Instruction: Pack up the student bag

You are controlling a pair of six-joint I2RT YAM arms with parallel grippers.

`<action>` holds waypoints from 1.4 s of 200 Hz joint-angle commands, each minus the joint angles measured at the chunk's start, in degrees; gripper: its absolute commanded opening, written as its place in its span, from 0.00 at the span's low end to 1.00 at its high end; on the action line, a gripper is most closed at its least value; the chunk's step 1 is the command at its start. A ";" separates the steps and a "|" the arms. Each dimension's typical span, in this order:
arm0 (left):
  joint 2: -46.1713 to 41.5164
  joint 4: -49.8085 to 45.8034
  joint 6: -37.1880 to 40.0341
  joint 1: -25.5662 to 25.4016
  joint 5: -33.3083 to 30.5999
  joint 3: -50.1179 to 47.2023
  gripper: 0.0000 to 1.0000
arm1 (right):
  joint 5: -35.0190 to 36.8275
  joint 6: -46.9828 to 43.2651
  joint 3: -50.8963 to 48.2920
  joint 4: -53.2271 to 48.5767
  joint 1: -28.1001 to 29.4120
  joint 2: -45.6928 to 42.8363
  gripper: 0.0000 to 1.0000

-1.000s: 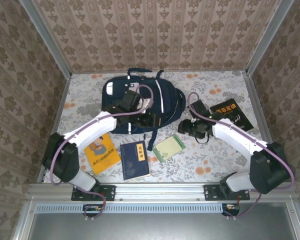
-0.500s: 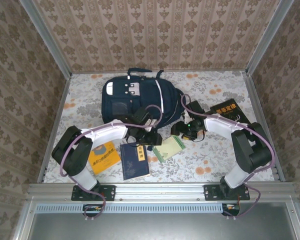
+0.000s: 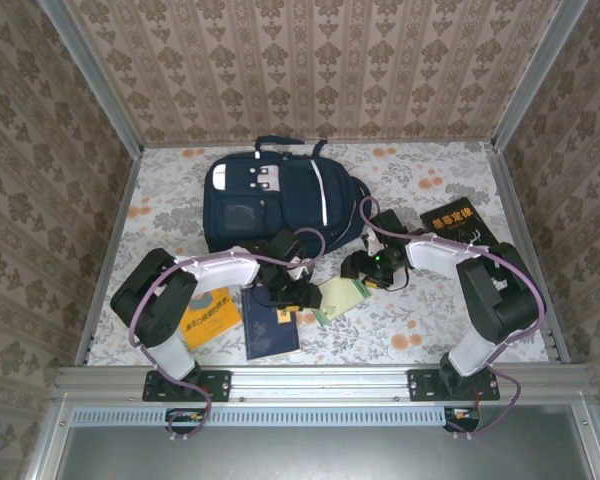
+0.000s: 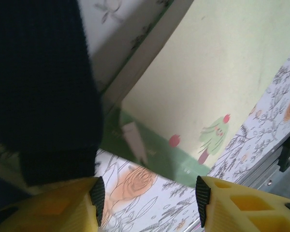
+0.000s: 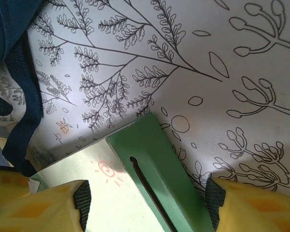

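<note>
- now that both arms have drawn in toward the near edge, start your read there: the orange book (image 3: 205, 315) and the navy book (image 3: 270, 328) lie flat on the table (image 3: 420, 325) where they were a second ago, neither one lifted.
- your left gripper (image 3: 298, 292) has come off the front of the bag and swung down between the navy book and the pale green booklet (image 3: 340, 297).
- its jaws stand apart with nothing in them. the left wrist view shows patterned tabletop between the pads, the booklet just ahead, and a dark strap (image 4: 38, 72) hanging in on the left.
- your right gripper (image 3: 358, 268) has slid left, away from the black book (image 3: 460, 222), to the booklet's far side. its jaws are apart too, standing over the booklet's green edge without pinching it.
- the student bag (image 3: 270, 200) lies at the far middle of the table, front pocket up, and has not shifted. with the left arm gone, its white patches are uncovered.
- you cannot tell from above whether the main compartment is open.
- taken together, both arms closing on the booklet makes it the likely next item to pack, and nothing went into the bag in this last second.
- mind the strap trailing beside the booklet, since it could catch in a pinch.
</note>
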 commanded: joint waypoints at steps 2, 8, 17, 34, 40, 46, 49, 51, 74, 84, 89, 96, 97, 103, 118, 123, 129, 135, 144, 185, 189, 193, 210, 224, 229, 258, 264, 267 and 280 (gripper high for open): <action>4.17 0.56 -0.53 -0.29 1.86 0.95 0.55 | -7.30 1.57 -2.56 2.63 1.25 0.34 0.67; 4.84 0.61 -0.39 -0.25 2.09 1.34 0.55 | -8.40 2.18 -2.80 3.32 1.25 0.36 0.67; 5.46 0.57 -0.15 -0.19 2.07 2.04 0.55 | -9.94 3.12 -3.17 4.50 1.18 0.33 0.67; 6.27 0.38 0.43 -0.21 2.13 3.11 0.55 | -12.42 4.57 -3.68 5.91 1.27 0.34 0.67; 6.46 0.25 0.62 -0.15 2.08 3.45 0.55 | -13.17 4.94 -3.89 6.33 1.21 0.26 0.67; 6.59 0.22 0.85 -0.06 1.99 3.70 0.55 | -13.95 5.43 -4.15 6.77 1.25 0.01 0.67; 6.63 0.14 0.91 -0.06 1.92 3.73 0.56 | -14.31 5.62 -4.33 7.02 1.25 -0.12 0.67; 6.63 0.13 0.95 -0.06 1.95 3.76 0.55 | -14.51 5.79 -4.41 7.22 1.20 -0.24 0.67; 6.63 0.33 1.13 0.38 1.95 3.72 0.55 | -19.29 8.84 -5.97 10.44 1.12 -1.99 0.66; 6.66 0.57 1.16 0.59 2.19 3.53 0.55 | -20.83 10.22 -6.76 11.86 0.89 -3.31 0.65; 6.63 0.65 1.21 0.64 2.26 3.41 0.55 | -21.37 11.09 -7.16 12.52 0.77 -4.07 0.65; 6.63 0.80 1.27 0.73 2.30 3.32 0.54 | -22.27 12.22 -7.73 13.52 0.44 -5.22 0.64; 6.63 0.77 1.26 0.77 2.26 3.34 0.54 | -22.41 12.30 -7.75 13.66 0.37 -5.34 0.64; 6.60 0.71 1.33 0.83 2.17 3.32 0.54 | -22.89 13.10 -8.17 14.10 0.19 -6.09 0.63; 6.54 0.80 1.51 0.98 2.31 3.39 0.54 | -24.34 14.45 -8.85 14.66 -0.18 -8.29 0.62; 6.48 0.73 1.68 0.93 2.39 3.47 0.54 | -24.66 14.84 -9.14 14.80 -0.22 -9.02 0.62; 6.46 0.63 1.82 0.99 2.27 3.61 0.54 | -25.10 15.21 -9.48 15.01 -0.22 -9.73 0.62; 6.48 0.55 1.96 0.97 2.20 3.75 0.53 | -25.55 15.55 -9.84 15.10 -0.22 -10.32 0.62; 6.46 0.54 2.08 0.97 2.11 3.83 0.53 | -26.09 15.92 -10.45 15.17 -0.22 -11.26 0.62; 6.03 0.48 2.29 0.96 1.84 4.49 0.52 | -28.29 19.85 -14.86 20.55 -0.31 -14.18 0.61; 5.89 0.48 2.31 0.99 1.82 4.46 0.52 | -28.41 20.63 -15.29 21.62 -0.31 -14.24 0.60; 5.82 0.48 2.31 0.97 1.72 4.50 0.53 | -28.70 21.51 -15.82 22.90 -0.29 -14.05 0.60; 5.69 0.53 2.31 0.91 1.78 4.66 0.52 | -28.99 23.26 -16.78 25.03 -0.31 -13.41 0.56; 5.52 0.48 2.39 0.94 1.70 4.69 0.52 | -27.30 20.70 -15.90 20.98 -0.30 -12.95 0.51; 5.38 0.43 2.39 0.91 1.57 4.64 0.52 | -25.92 19.07 -15.26 18.44 -0.31 -12.94 0.49; 4.04 -0.01 2.54 1.15 1.01 4.73 0.52 | -17.71 13.22 -11.80 9.32 -0.24 -12.87 0.37; 3.71 -0.28 2.62 1.22 0.90 4.84 0.52 | -16.78 12.84 -11.48 8.94 -0.29 -12.61 0.34; 3.47 -0.52 2.72 1.30 0.73 4.96 0.52 | -16.23 12.75 -11.30 8.68 -0.26 -12.47 0.31; 2.26 -1.45 2.96 1.73 0.64 5.41 0.52 | -13.27 11.57 -10.47 6.53 -0.30 -12.03 0.23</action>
